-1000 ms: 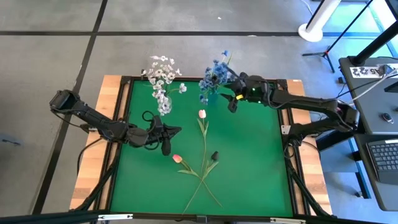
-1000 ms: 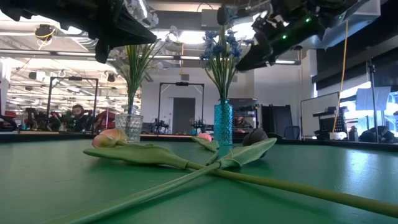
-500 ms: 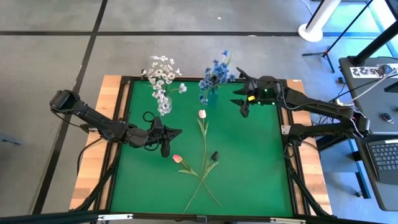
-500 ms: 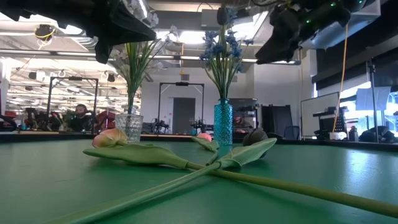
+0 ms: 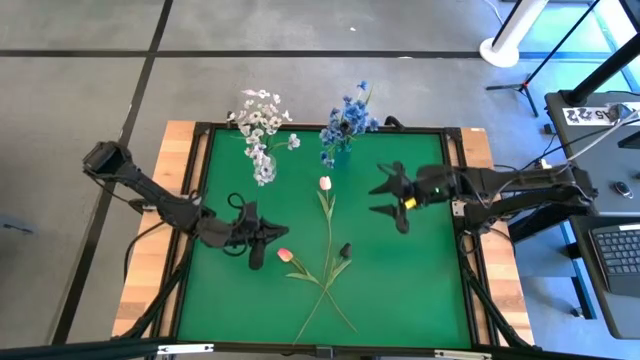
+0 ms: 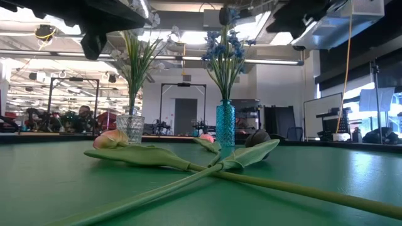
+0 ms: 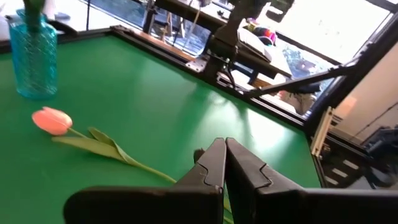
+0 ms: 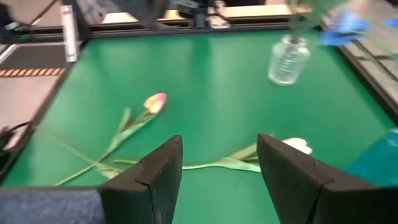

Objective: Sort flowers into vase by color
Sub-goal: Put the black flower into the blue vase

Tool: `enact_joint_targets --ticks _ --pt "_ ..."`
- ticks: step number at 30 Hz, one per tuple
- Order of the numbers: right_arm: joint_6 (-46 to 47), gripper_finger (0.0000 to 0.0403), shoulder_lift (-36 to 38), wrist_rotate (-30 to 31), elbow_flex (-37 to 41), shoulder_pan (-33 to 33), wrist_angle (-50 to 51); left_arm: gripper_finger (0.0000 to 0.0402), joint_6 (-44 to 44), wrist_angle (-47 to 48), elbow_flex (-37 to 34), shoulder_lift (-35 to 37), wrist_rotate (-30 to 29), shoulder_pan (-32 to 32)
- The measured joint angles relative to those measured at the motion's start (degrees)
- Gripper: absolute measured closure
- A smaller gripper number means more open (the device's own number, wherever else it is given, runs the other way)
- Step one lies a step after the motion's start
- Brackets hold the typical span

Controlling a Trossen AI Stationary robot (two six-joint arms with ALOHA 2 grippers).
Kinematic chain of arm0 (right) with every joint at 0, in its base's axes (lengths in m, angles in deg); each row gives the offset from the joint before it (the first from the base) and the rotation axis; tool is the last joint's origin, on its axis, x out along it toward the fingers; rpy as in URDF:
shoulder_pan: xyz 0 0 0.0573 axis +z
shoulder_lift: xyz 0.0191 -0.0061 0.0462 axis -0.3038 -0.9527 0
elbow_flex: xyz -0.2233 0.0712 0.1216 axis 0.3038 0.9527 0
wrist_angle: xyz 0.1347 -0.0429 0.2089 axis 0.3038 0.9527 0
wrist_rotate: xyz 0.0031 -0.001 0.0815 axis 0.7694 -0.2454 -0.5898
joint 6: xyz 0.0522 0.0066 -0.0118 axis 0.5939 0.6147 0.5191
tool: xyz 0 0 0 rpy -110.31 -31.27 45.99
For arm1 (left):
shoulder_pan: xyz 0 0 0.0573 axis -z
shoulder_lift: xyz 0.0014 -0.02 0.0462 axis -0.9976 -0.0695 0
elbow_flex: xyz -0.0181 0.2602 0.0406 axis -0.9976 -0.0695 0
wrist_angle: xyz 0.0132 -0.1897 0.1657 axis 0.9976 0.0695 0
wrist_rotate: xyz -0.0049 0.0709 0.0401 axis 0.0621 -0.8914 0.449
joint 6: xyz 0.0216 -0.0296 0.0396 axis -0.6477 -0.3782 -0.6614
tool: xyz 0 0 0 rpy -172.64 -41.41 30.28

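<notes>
Hovering right of centre in the high view, the right gripper (image 5: 392,196) has its jaws spread apart with nothing between them, over bare green counter (image 5: 400,280). The left gripper (image 5: 256,240), left of centre in that view, has its jaws pressed shut and empty, just left of the pink tulip (image 5: 285,255). That tulip's bloom lies on the mat, its stem running toward the lower right and crossing the stem of the white tulip (image 5: 325,184), whose bloom lies near the middle of the frame, below the vases. A dark bud (image 5: 345,249) lies beside the crossing stems. At the upper edge of the mat, the clear vase (image 5: 264,172) holds the white sprays (image 5: 262,113), and just to its right the blue vase (image 5: 338,156) holds the blue sprays (image 5: 347,113). In the low view both vases stand upright behind the crossed tulips, clear one at left, blue one in the middle. The right wrist view shows both tulips lying flat beyond its own open fingers (image 8: 158,171).
</notes>
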Motion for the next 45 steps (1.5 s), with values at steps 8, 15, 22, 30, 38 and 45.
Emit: enact_joint_targets --ticks 8,15,22,30,38,45 --pt "4.07 0.0196 -2.27 10.02 -0.02 13.05 -2.36 0.0401 1.99 0.55 0.03 -1.7 0.03 2.47" --pt "9.58 0.0196 -8.75 11.68 -0.02 18.78 -4.67 0.0401 4.1 0.66 2.99 -9.02 5.07 3.11" --pt "13.74 0.0196 -13.2 17.27 -0.02 22.13 -5.12 0.0401 5.95 5.28 11.79 -17.37 10.84 3.7" --pt "17.97 0.0196 -13.57 23.46 -0.02 23.27 -5.32 0.0401 10.56 19.63 26.34 -27.78 14.78 6.54" --pt "20.45 0.0196 -13.6 27.18 -0.02 23.27 -5.81 0.0352 19.37 27.56 35.21 -36.33 15.47 8.67" --pt "21.98 0.0196 -13.6 27.92 -0.02 23.27 -7.48 0.0277 23.36 27.27 39.59 -41.53 14.52 9.08"
